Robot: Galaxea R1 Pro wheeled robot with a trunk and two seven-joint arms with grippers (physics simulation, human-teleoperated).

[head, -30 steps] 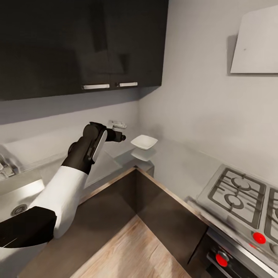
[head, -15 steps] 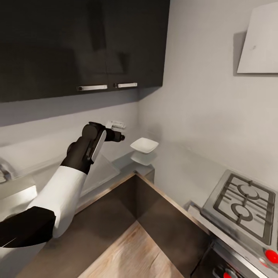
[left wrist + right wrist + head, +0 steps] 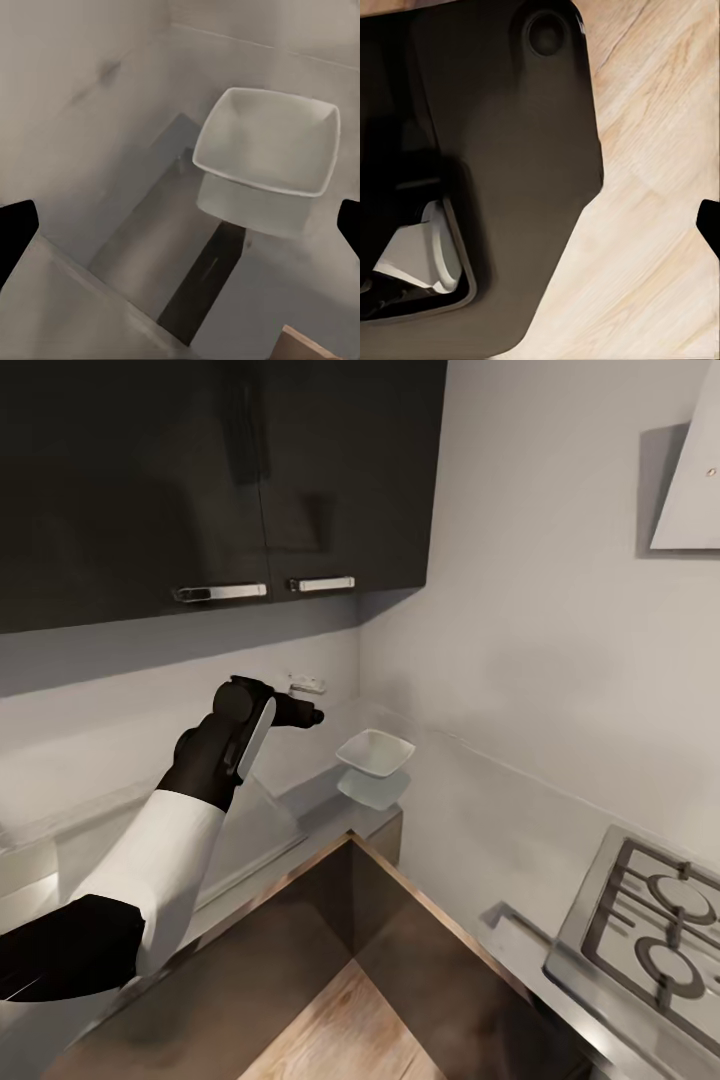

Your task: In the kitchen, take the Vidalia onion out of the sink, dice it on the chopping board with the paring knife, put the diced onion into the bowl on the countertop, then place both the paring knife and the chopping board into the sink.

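The left gripper [image 3: 312,716] hangs with jaws spread, empty, above the countertop [image 3: 470,830]. The white square bowl [image 3: 376,752] sits at its four o'clock in the corner; it looks rigid, glossy and light, best grasped by the rim.

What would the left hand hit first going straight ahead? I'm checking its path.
Likely the bowl: the left hand points toward it on the countertop. Depth is unclear.

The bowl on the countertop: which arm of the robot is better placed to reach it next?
Probably left. The left gripper is raised over the countertop near the bowl, and its wrist camera looks down into it. The right wrist view faces wooden floor.
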